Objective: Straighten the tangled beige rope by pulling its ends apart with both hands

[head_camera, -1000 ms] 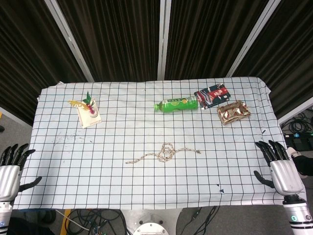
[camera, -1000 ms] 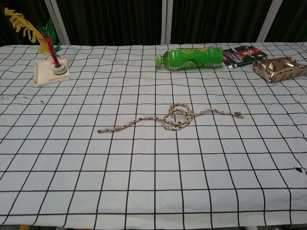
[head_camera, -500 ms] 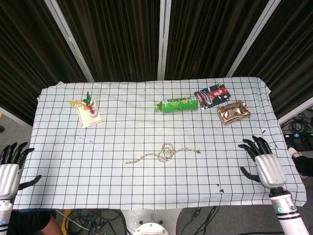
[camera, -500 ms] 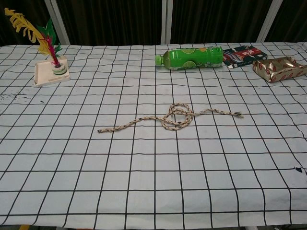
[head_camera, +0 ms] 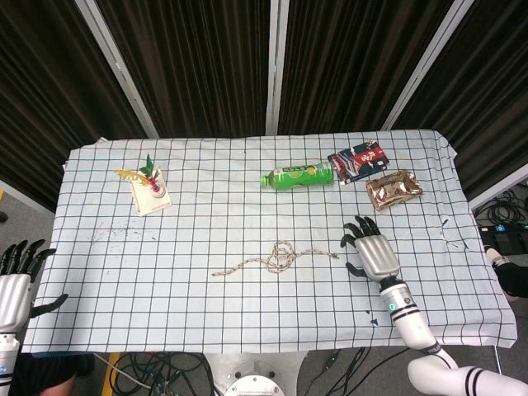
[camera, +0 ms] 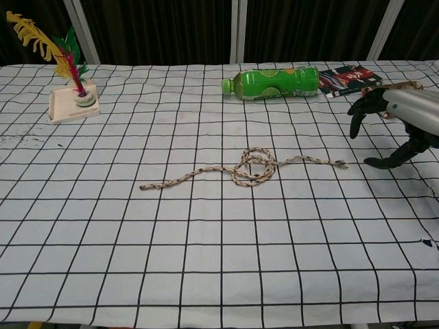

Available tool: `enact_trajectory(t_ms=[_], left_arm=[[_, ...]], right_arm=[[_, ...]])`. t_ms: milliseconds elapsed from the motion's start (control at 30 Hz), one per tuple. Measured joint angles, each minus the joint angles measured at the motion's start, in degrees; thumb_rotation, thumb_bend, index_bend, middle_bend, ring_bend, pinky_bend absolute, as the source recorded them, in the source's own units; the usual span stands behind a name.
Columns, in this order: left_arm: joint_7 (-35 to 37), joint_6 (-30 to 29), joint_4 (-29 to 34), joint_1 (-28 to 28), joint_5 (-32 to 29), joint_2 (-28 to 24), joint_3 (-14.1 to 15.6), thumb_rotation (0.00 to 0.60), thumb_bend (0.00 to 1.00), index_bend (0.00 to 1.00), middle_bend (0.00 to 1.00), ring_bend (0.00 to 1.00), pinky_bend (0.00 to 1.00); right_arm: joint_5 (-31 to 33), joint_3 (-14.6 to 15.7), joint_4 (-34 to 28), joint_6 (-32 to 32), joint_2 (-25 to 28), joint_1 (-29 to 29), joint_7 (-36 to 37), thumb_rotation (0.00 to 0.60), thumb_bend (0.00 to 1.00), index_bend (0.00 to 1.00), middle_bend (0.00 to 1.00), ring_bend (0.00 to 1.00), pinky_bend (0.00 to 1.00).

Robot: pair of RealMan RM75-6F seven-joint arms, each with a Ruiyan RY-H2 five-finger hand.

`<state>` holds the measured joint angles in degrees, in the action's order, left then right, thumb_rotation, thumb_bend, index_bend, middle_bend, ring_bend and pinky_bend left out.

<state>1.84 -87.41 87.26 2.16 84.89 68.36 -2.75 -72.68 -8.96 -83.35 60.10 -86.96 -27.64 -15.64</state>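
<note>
The beige rope lies on the checked tablecloth near the middle, with a loose knot at its centre. Its left end points toward the front left and its frayed right end toward the right. My right hand hovers open just right of that frayed end, fingers spread, not touching the rope. My left hand stays open off the table's front left corner, seen only in the head view.
A green bottle lies on its side at the back, next to a dark snack packet and a gold-red wrapped box. A feathered shuttlecock on a small tray stands at the back left.
My right hand has moved left from the table's right edge to just beside the rope's right end, entering the chest view. The left hand and the rope have not moved.
</note>
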Motion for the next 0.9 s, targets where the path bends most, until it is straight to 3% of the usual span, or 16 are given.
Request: enact_trajectory(t_ms=[367,900], left_arm=[[1.41,1.48,-1.89,0.85,-0.81,0.62,-0.46,0.600,0.05,0.22,0.10,0.00,0.00],[2.86,1.70,-3.47,0.92,-1.06,1.08,-0.47,0.600,0.05,0.22,0.10,0.00,0.00]], right_arm=[[4.29,-1.75,9.44,-4.09,-9.27,-5.14,-2.05,0.600,0.26,0.50,0.18,0.00,0.00],[6.19,-1.40,11.02,-5.03,-11.22,-6.82,-3.49,0.600,0.35,0.53,0.18,0.00,0.00]])
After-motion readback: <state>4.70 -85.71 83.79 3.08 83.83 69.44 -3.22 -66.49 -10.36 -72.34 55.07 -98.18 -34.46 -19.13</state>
